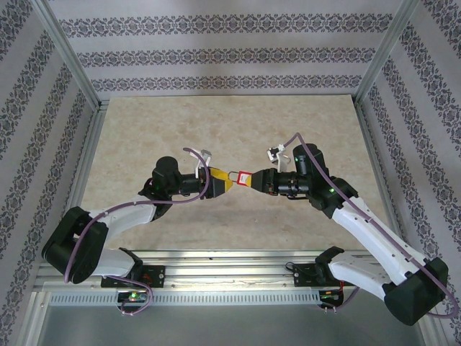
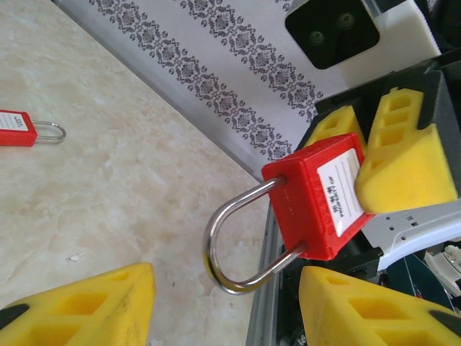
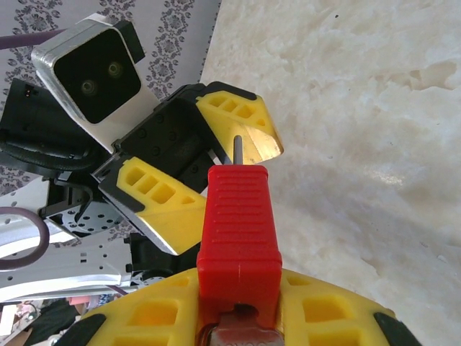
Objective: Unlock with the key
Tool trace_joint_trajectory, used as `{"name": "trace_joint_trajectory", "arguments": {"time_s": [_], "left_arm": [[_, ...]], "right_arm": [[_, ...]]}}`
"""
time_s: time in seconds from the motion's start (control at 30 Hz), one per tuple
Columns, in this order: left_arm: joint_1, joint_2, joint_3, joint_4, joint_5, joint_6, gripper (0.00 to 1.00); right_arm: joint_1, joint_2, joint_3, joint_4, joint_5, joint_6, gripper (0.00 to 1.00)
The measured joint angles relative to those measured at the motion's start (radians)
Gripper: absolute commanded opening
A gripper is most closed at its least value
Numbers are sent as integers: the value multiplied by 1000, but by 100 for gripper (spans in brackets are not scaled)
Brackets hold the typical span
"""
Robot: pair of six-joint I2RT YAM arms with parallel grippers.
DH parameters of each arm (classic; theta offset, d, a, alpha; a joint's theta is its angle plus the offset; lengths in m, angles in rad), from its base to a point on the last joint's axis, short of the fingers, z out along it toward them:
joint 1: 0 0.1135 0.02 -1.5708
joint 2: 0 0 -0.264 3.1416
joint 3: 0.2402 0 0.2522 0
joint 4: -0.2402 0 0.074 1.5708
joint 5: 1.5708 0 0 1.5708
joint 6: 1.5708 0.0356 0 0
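Well apart on the bench (image 2: pixel 108 209): 1 spare padlock (image 2: pixel 17 129). Pinched in the right end effector (image 3: pixel 238 292): held padlock (image 2: pixel 320 194), shackle (image 2: pixel 211 245) pointing left between the left end effector's (image 2: pixel 227 281) spread fingers (image 2: pixel 94 303).

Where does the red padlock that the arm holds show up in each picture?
Top external: red padlock in the middle of the picture.
Left wrist: right of centre, shackle pointing left.
Right wrist: lower centre, seen edge-on.
Shared landmark: yellow fingers of the left gripper.
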Motion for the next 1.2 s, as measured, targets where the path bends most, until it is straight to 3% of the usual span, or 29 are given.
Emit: {"name": "trace_joint_trajectory", "arguments": {"time_s": [0.63, 0.97, 1.1, 1.2], "left_arm": [[20, 11, 10, 7, 1, -11, 42], [20, 46, 14, 64, 44, -39, 18], [31, 46, 19, 67, 47, -38, 2], [45, 46, 21, 66, 55, -38, 0]], "right_arm": [[20, -2, -19, 15, -7, 1, 2], [21, -2, -19, 21, -4, 4, 1], [23, -2, -20, 21, -3, 3, 0], [26, -2, -21, 26, 2, 3, 0]]}}
